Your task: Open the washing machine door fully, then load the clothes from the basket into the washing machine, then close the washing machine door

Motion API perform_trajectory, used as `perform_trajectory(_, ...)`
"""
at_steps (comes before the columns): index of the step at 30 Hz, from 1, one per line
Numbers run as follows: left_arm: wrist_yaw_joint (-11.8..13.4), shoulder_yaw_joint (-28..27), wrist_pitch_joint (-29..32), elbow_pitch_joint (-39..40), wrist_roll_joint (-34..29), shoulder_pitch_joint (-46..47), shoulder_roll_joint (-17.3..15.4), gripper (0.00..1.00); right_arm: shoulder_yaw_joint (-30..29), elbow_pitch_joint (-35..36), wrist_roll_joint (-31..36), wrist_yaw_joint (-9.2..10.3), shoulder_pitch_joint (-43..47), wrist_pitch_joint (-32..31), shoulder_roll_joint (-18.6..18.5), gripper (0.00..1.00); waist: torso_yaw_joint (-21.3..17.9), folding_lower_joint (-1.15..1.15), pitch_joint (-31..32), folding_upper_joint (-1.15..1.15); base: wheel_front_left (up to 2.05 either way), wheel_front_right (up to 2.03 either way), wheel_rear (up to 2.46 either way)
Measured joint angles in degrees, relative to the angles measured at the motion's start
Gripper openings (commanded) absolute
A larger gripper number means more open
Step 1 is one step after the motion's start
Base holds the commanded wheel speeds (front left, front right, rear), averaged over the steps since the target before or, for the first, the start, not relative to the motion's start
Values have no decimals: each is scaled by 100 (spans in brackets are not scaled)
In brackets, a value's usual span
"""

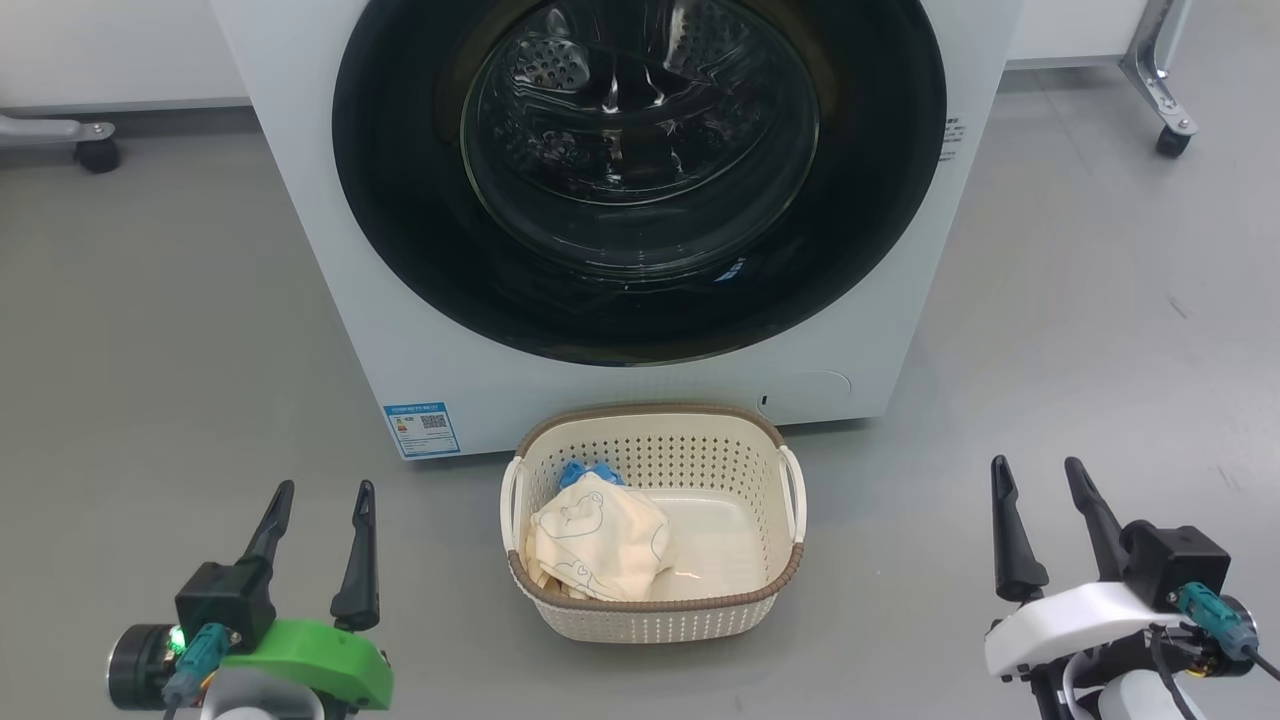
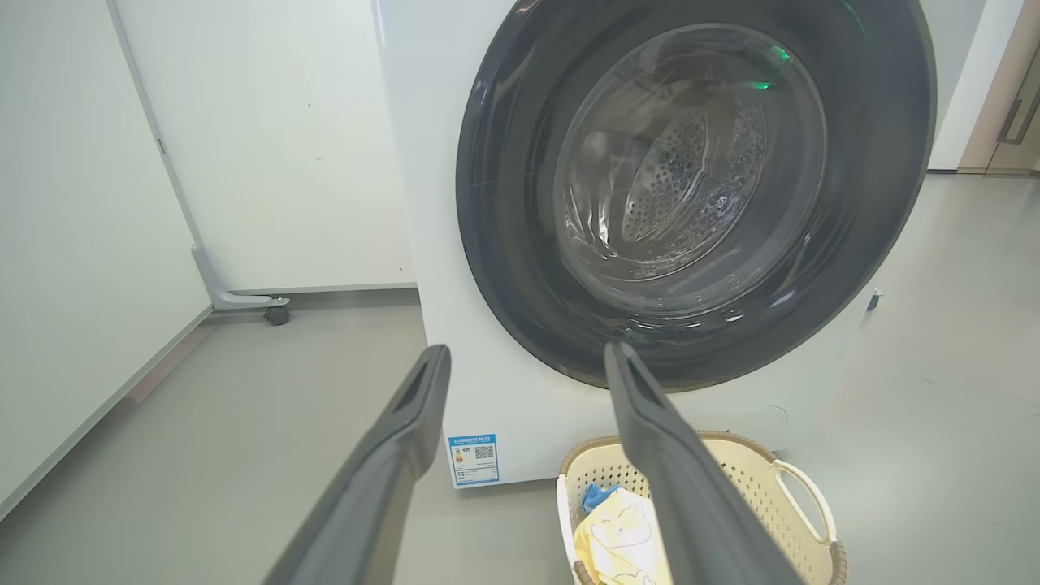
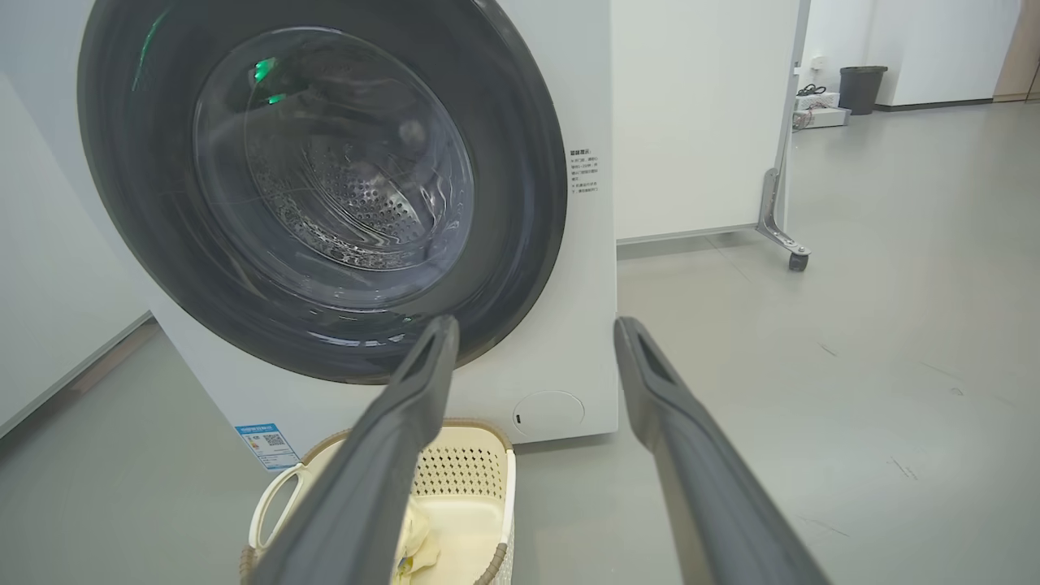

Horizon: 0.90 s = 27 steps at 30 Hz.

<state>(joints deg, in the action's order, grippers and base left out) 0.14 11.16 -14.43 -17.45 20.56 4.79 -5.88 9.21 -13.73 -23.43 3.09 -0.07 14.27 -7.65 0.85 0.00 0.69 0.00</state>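
The white washing machine [image 1: 300,200] stands ahead with its round black-rimmed door [image 1: 400,220] shut flat against the front; the steel drum shows through the glass. On the floor just before it sits the cream basket [image 1: 655,615] holding the pale yellow clothes [image 1: 600,545] with blue trim at its left side. My left gripper [image 1: 325,487] hovers open at the lower left, left of the basket. At the lower right, my right gripper [image 1: 1038,463] is open, right of the basket. Both are empty. The door [image 2: 504,203] and basket [image 2: 764,479] show past the left fingers; door [image 3: 520,203] and basket [image 3: 463,471] past the right.
Grey floor spreads on both sides of the machine. A wheeled partition foot [image 1: 85,135] stands at the far left and another castor leg [image 1: 1165,100] at the far right. White panels line the back. A dark bin [image 3: 861,88] stands far off to the right.
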Motion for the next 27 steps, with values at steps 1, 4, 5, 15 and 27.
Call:
perform_trajectory(1,0,-4,-1,-9,-7,0,1,100,0,0,1,0,25,0,4,100,-1,0,0,0,0,0,0)
perform_trajectory(4,0,-16,-1,-29,-33,0,10,100,-2,0,32,-7,74,0,11,100,-3,0,-2,0,0,0,0)
perform_trajectory(5,0,-20,0,-34,-47,0,16,100,-9,2,34,-8,73,0,12,100,-4,0,-2,0,0,0,0)
perform_trajectory(15,0,-66,-1,-87,-86,0,82,100,-77,2,91,-51,73,0,33,100,-6,0,2,0,1,1,-1)
perform_trajectory(27,0,-147,0,-152,-152,18,97,100,-138,4,146,-66,73,0,51,100,-14,0,0,0,20,20,-39)
